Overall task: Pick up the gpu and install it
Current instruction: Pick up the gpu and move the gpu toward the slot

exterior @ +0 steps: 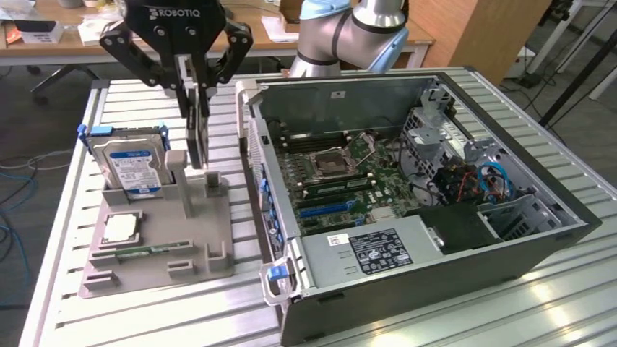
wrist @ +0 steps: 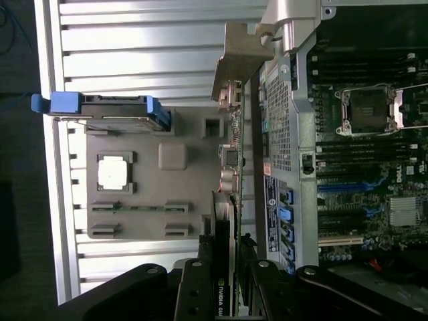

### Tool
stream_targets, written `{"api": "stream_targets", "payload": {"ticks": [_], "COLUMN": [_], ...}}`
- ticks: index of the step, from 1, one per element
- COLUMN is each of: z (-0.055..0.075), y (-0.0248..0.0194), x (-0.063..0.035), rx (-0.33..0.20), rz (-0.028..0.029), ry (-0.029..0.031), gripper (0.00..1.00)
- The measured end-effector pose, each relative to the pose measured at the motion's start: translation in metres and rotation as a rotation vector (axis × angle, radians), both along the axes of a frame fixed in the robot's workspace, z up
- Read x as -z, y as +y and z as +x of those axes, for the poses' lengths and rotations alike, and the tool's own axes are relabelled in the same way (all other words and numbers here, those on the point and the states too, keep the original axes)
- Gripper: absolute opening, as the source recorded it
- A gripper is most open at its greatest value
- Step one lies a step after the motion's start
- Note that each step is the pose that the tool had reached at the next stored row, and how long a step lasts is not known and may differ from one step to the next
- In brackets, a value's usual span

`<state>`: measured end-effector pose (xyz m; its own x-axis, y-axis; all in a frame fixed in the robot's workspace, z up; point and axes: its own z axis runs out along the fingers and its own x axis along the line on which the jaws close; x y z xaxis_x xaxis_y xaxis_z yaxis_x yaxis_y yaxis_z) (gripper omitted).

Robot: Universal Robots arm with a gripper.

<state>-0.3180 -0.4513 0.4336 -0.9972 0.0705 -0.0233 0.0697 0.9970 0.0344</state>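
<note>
The gpu [exterior: 198, 141] is a thin black card held upright and edge-on, its lower end well above the grey fixture [exterior: 198, 242]. It no longer touches the fixture. My gripper [exterior: 196, 97] comes down from above and is shut on the card's upper part, one finger on each face. In the wrist view the gpu [wrist: 232, 200] runs as a narrow strip away from my gripper [wrist: 229, 284], and its silvery end bracket [wrist: 242, 57] lies at the far end, beside the outer wall of the open computer case [wrist: 281, 134].
On the fixture sit a blue-labelled hard drive [exterior: 135, 163], a processor chip [exterior: 121, 228] and a green memory stick [exterior: 154, 251]. The open case [exterior: 540, 253] lies at the exterior view's right on the slatted metal table [exterior: 126, 318], its motherboard [exterior: 347, 170] exposed with blue slots [exterior: 323, 210].
</note>
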Motion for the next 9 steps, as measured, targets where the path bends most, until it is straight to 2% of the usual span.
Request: {"api": "stream_targets", "payload": {"ticks": [9], "z": [0.0001], "y": [0.0000], "x": [-0.0082], "rx": [-0.002], "rz": [0.0051], "ry": [-0.0003], "gripper": [0.27]}}
